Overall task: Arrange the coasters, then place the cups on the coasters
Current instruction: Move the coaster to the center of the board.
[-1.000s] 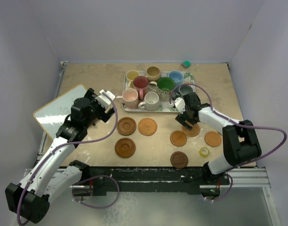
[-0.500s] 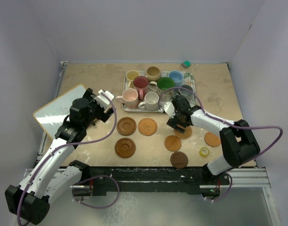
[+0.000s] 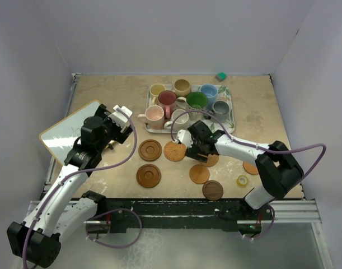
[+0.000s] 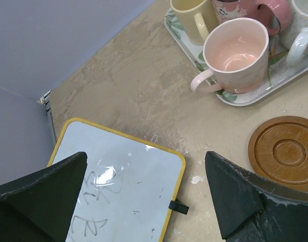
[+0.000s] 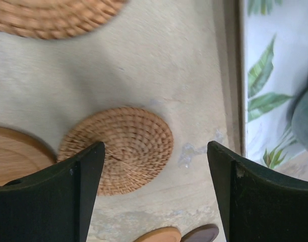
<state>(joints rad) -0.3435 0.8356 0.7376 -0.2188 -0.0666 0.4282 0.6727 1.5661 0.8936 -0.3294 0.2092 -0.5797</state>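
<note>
The left gripper (image 3: 123,115) and right gripper (image 3: 187,147) both gape empty, the right over a woven coaster (image 5: 118,151) beside the leaf-print tray (image 5: 274,60) holding the mugs (image 3: 197,101) near the worktop's (image 3: 103,92) far edge.

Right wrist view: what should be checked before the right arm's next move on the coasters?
1. right gripper jaws open, holding nothing: ok.
2. woven coaster shows between the jaws, flat on the table: ok.
3. left gripper open, apart from the coasters: ok.
4. All eight cups stand in the tray: ok.
5. Coasters evenly spaced: not ok, scattered.
6. Eight coasters counted: cannot tell; the right arm covers part of one.
</note>
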